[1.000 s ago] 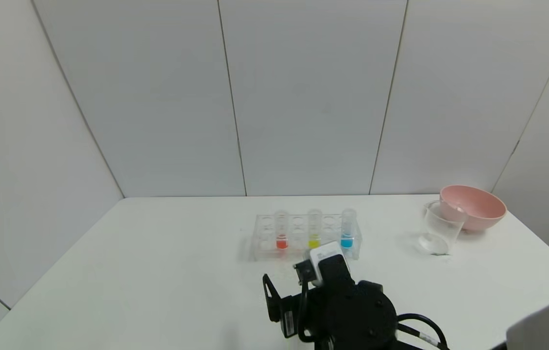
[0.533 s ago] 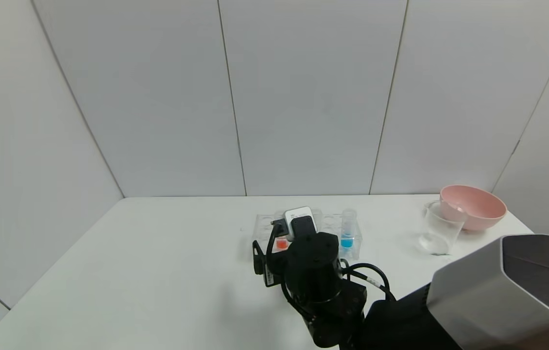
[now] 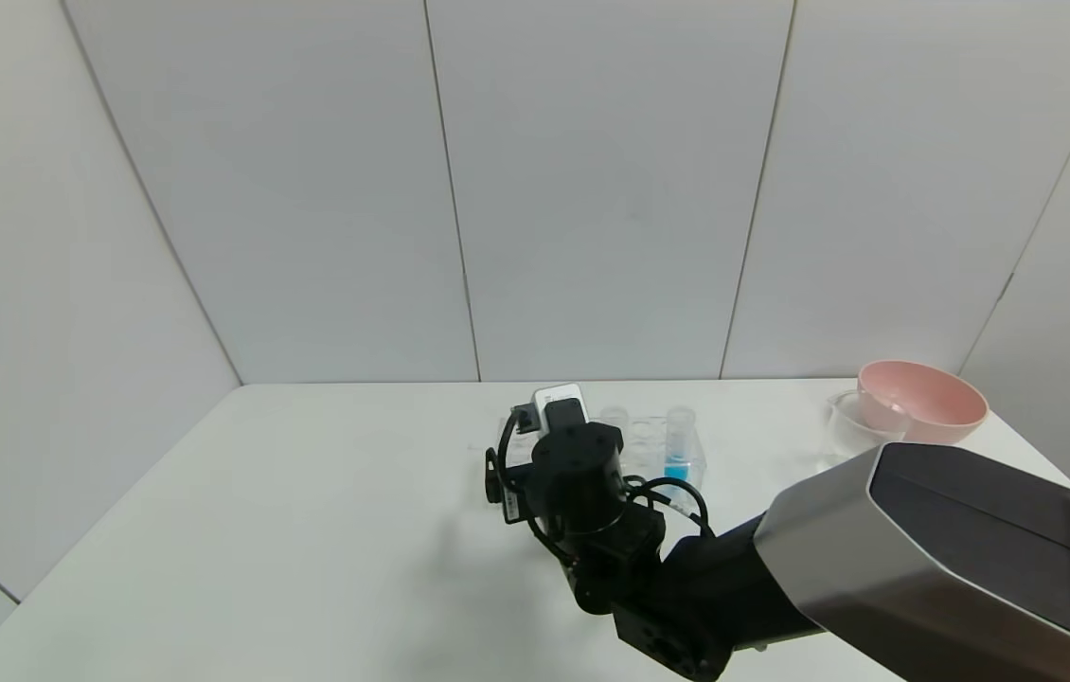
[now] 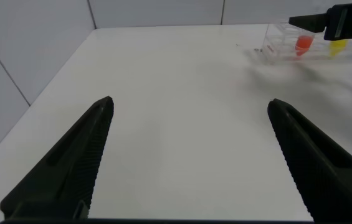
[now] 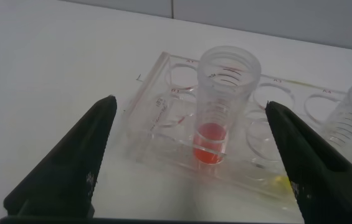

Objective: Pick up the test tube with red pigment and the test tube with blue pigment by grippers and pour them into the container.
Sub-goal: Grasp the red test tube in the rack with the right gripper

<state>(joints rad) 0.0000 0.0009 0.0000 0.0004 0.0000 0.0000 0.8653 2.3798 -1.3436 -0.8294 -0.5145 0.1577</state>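
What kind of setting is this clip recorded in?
Probably a mock lab bench in a test booth: a clear tube rack holding the test tube with red pigment, a beaker-like container, a plain white table, and bare grey wall panels.

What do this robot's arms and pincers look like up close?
The right arm has a silver-grey shell, then black round joints with looped black cables and a small white block at the wrist. Each pincer, right and left, has two black, tapering fingers with ribbed inner faces.
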